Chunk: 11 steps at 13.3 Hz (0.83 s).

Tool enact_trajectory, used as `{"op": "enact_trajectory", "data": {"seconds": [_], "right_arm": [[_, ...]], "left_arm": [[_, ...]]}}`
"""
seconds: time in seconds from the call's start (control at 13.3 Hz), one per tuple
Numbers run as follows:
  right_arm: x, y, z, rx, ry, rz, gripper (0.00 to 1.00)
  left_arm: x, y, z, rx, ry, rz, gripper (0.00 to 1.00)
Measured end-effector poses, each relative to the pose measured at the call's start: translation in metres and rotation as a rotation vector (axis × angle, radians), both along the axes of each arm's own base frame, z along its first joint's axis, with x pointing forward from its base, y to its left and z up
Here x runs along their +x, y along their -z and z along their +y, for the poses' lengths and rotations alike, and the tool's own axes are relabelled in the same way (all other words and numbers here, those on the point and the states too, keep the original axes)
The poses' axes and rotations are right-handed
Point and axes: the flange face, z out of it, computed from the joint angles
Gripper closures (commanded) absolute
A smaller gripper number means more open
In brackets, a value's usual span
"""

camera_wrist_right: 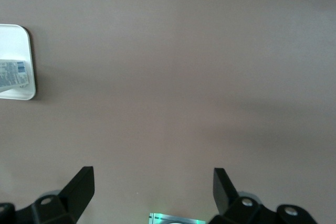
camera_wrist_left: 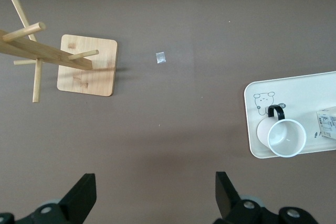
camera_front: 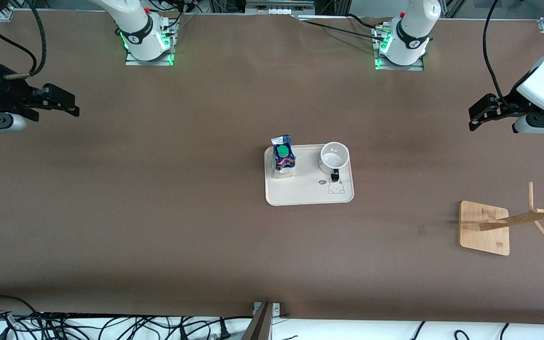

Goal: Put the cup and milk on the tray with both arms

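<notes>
The cream tray (camera_front: 309, 191) lies at the table's middle. The milk carton (camera_front: 283, 158) with its green cap stands upright on the tray's end toward the right arm. The white cup (camera_front: 334, 157) stands upright on the tray's other end, its black handle toward the front camera. My left gripper (camera_front: 474, 115) is open and empty, up in the air at the left arm's end of the table. My right gripper (camera_front: 71, 105) is open and empty at the right arm's end. The left wrist view shows its gripper (camera_wrist_left: 155, 182), the cup (camera_wrist_left: 286, 138), the tray (camera_wrist_left: 299, 85) and the carton (camera_wrist_left: 328, 123). The right wrist view shows its gripper (camera_wrist_right: 152, 174), a tray corner (camera_wrist_right: 16, 35) and the carton (camera_wrist_right: 11, 73).
A wooden mug rack (camera_front: 484, 227) with slanted pegs stands toward the left arm's end, nearer the front camera than the tray; it also shows in the left wrist view (camera_wrist_left: 86, 65). A small scrap (camera_wrist_left: 161, 58) lies on the brown table between rack and tray. Cables run along the front edge.
</notes>
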Motion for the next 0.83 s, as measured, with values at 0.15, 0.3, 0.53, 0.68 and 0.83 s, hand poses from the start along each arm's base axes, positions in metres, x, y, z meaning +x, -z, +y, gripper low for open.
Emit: {"op": "enact_trajectory", "data": {"seconds": [0.15,0.3,0.53,0.68,0.83], "right_arm": [[-0.013,-0.004,-0.002,-0.008,-0.015,-0.006,0.0],[-0.027,-0.005,0.0,-0.025,-0.027,-0.023,0.0],[-0.038,-0.005,0.001,-0.045,-0.036,-0.037,0.0],[-0.036,-0.004,0.003,-0.052,-0.041,-0.05,0.0],[-0.034,-0.003,0.007,-0.053,-0.046,-0.063,0.0]], "left_arm": [[0.0,0.0,0.0,0.0,0.0,0.0,0.0],[0.0,0.0,0.0,0.0,0.0,0.0,0.0],[0.0,0.0,0.0,0.0,0.0,0.0,0.0],[0.0,0.0,0.0,0.0,0.0,0.0,0.0],[0.0,0.0,0.0,0.0,0.0,0.0,0.0]]}}
